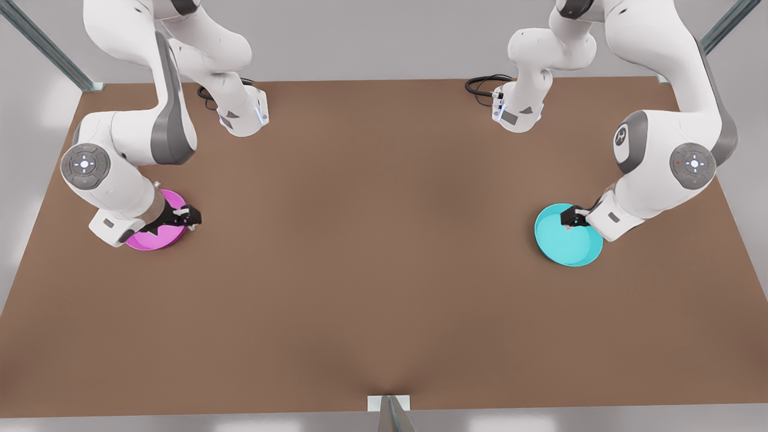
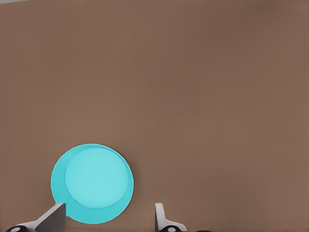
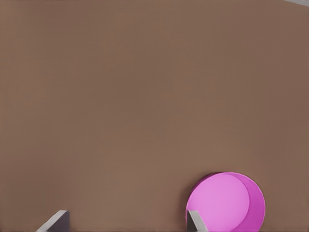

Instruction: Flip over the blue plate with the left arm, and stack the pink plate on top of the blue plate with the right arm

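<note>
The blue plate (image 1: 569, 243) lies flat on the brown table (image 1: 372, 252) at the front view's right. My left gripper (image 1: 573, 219) hovers over its far rim, fingers open. In the left wrist view the blue plate (image 2: 91, 182) sits partly between the spread fingers (image 2: 54, 218) of the left gripper (image 2: 110, 206). The pink plate (image 1: 157, 234) lies at the front view's left, partly hidden by the arm. My right gripper (image 1: 187, 217) is open at the rim nearest the table's middle. In the right wrist view one finger (image 3: 194, 221) overlaps the pink plate (image 3: 227, 202); the right gripper (image 3: 127, 212) holds nothing.
Both arm bases with black cables (image 1: 483, 84) stand at the table's far edge. Metal frame posts (image 1: 42, 42) rise at the back corners, and a bracket (image 1: 389, 405) sits at the front edge. A wide stretch of bare table separates the two plates.
</note>
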You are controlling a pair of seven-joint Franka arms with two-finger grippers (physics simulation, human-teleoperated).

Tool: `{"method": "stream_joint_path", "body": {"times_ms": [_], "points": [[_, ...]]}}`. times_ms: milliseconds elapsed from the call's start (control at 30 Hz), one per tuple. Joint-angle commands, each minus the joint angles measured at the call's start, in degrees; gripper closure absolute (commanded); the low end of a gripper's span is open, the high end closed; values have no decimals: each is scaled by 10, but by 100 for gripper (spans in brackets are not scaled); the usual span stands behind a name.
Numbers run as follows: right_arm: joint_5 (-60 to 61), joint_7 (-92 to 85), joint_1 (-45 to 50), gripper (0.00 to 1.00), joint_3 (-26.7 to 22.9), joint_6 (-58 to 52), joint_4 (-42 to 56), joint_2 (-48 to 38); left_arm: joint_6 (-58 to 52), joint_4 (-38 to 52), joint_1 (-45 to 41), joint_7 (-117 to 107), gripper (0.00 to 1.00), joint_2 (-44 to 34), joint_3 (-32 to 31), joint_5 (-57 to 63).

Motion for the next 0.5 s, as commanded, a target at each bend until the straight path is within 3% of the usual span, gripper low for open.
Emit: {"method": "stream_joint_path", "body": {"times_ms": [0, 167, 267, 400, 467], "points": [[0, 0, 1, 0, 0, 0, 0, 0, 0, 0, 0, 0, 0, 0, 0, 1], [0, 1, 3, 0, 0, -44, 50, 37, 2, 8, -27, 2, 0, 10, 54, -55], [1, -9, -21, 0, -2, -44, 54, 38, 26, -3, -27, 102, 0, 61, 172, -190], [-4, -4, -19, 0, 0, -44, 60, 39, 62, -103, -27, 269, 0, 76, 242, -283], [-5, -2, -19, 0, 0, -44, 60, 39, 104, -161, -26, 333, 0, 82, 245, -322]]}}
